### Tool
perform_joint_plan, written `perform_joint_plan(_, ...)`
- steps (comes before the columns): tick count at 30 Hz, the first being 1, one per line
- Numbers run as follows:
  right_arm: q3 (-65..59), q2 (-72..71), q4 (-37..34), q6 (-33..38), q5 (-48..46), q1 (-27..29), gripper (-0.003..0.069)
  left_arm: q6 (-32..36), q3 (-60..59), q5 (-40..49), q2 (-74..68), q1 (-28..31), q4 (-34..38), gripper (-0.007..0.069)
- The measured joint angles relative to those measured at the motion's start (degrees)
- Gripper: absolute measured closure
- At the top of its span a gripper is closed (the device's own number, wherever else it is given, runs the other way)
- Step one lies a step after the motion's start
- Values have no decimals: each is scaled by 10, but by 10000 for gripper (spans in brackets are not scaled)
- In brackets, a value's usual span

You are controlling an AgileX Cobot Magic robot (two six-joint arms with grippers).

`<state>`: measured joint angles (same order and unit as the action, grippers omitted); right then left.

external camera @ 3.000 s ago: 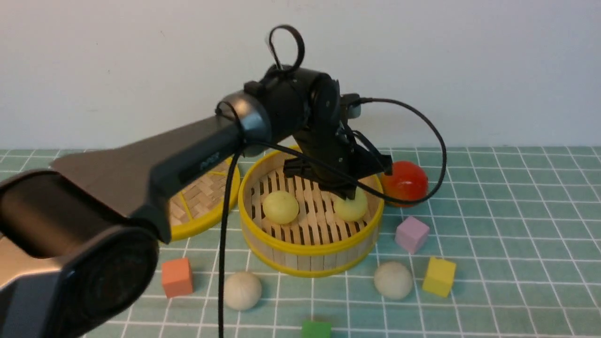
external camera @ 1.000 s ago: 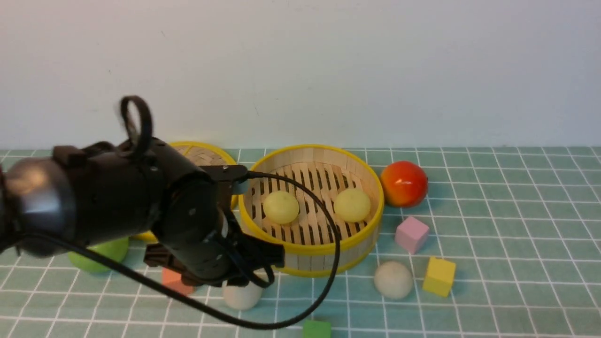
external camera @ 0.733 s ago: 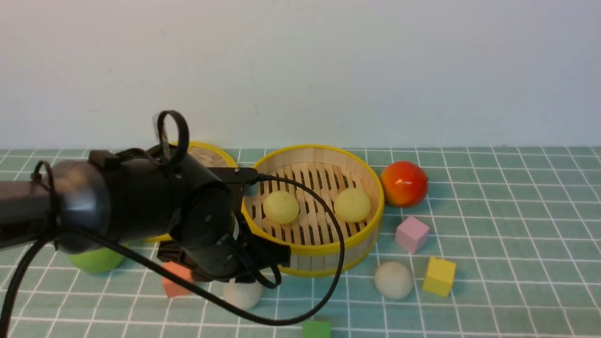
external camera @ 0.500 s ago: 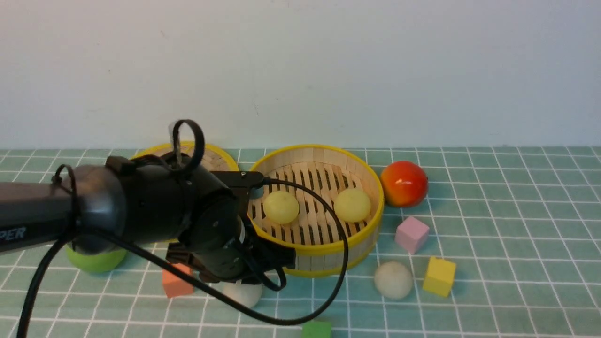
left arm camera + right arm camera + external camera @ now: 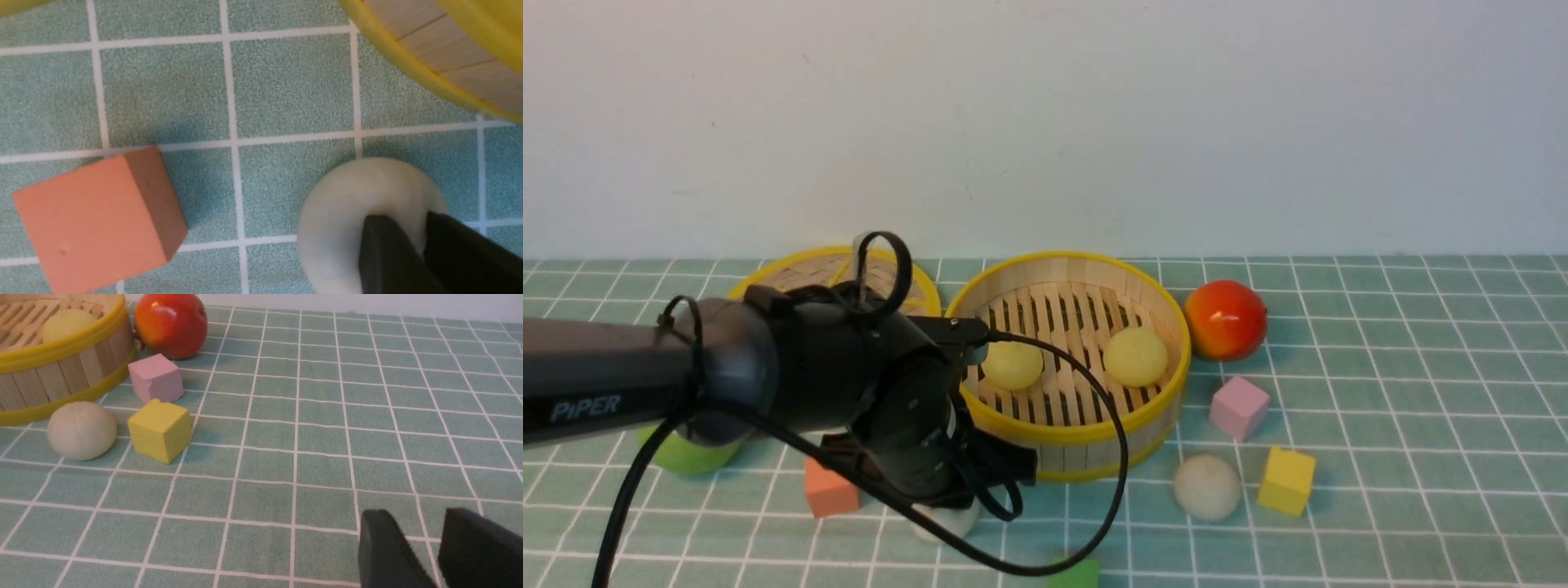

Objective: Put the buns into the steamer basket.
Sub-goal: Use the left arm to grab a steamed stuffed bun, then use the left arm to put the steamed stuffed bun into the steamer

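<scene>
1. Buns [image 5: 1135,357], four in all, lie from lower left of centre to lower right of centre: two pale yellow-green ones in the steamer basket [image 5: 1078,435], two off-white ones on the tablecloth [image 5: 1405,367].
2. At the left of the frame, the green apple [image 5: 693,455] shows below my dark left arm [image 5: 792,359], partly hidden by it.
3. Upper left of centre, the woven disc [image 5: 805,268] shows its yellow rim behind that arm.
4. Lower left, the orange block [image 5: 833,488] sits just beside the nearer off-white bun [image 5: 947,523].
5. My left gripper [image 5: 406,222] is down at this bun, its tips slightly apart with pale bun surface visible between them; whether I pinch it, I cannot tell.
6. At centre, the basket stands upright on the cloth.
7. At the bottom edge, just right of centre, lies the green block [image 5: 1076,575].
8. Right of centre, the other off-white bun [image 5: 1207,487] rests near the basket; above it are the red-orange fruit [image 5: 1226,320] and pink block [image 5: 1240,408], with the yellow block [image 5: 1287,481] beside it.
9. My right gripper [image 5: 419,516], visible only in its wrist view, has its jaws spread, holding nothing.
</scene>
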<state>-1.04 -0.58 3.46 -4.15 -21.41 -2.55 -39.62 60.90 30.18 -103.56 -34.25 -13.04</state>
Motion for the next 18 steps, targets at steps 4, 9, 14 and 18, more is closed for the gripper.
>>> perform_joint_plan(4, 0, 0, 0, 0, 0, 0, 419, 0, 4, 11, 1, 0, 0, 622)
perform_joint_plan(9, 0, 0, 0, 0, 0, 0, 419, 2, 31, 54, 17, 0, 0, 631)
perform_joint_plan(14, 0, 0, 0, 0, 0, 0, 419, 33, 88, 107, 41, 0, 0, 631)
perform_joint_plan(18, 0, 0, 0, 0, 0, 0, 419, 78, 191, 174, 46, 0, 0, 631)
